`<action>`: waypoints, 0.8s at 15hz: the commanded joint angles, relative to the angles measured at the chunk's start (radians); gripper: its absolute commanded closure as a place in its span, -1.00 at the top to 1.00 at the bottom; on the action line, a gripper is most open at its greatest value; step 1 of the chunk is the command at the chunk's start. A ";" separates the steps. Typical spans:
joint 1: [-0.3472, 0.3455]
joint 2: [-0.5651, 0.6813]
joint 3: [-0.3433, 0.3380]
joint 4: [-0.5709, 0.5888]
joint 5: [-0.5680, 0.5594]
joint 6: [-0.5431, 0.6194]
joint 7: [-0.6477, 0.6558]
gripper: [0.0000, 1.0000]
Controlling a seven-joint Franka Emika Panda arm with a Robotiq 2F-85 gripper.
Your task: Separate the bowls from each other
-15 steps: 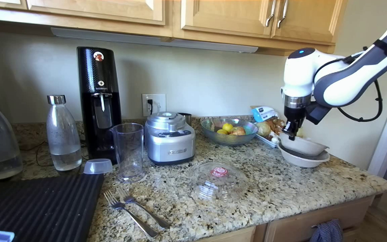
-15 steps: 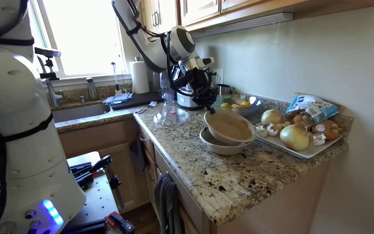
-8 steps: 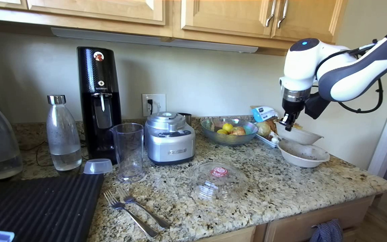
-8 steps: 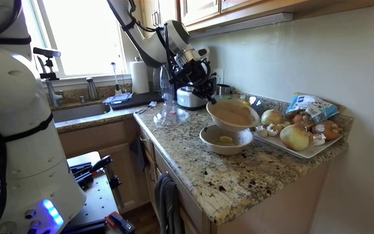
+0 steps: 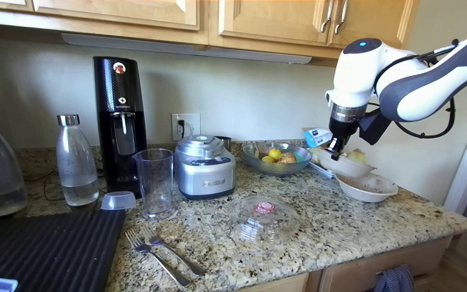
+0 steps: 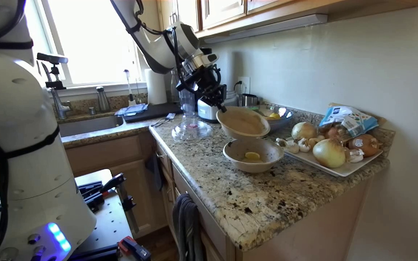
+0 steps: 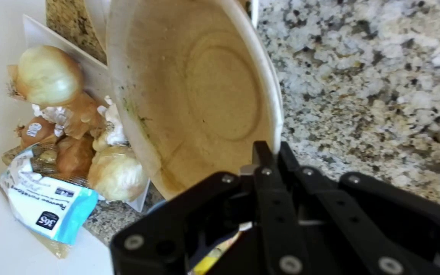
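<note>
An off-white bowl [image 5: 345, 167] hangs tilted from my gripper [image 5: 334, 155]. It also shows in an exterior view [image 6: 243, 125] and in the wrist view [image 7: 212, 88]. My gripper [image 7: 275, 152] is shut on its rim, one finger inside the bowl and one outside. A matching lower bowl [image 6: 252, 166] sits upright on the counter, holding a lemon slice [image 6: 252, 156]. It also shows in an exterior view [image 5: 365, 190]. The held bowl is above the lower bowl and off to one side of it, apart from it.
A white tray [image 6: 347, 170] of onions and garlic stands beside the lower bowl. A clear glass fruit bowl [image 5: 276, 167] stands near the wall. A clear glass dish [image 5: 264, 221], a food processor base [image 5: 205, 176] and two forks are on the counter [image 5: 322, 235].
My gripper has lifted the held bowl out of the lower bowl, then carried it sideways, leftward in both exterior views. The lower bowl has not moved; its lemon slice has come into sight.
</note>
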 commanded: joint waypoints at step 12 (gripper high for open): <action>0.104 -0.048 0.118 -0.060 0.211 -0.038 -0.090 -0.86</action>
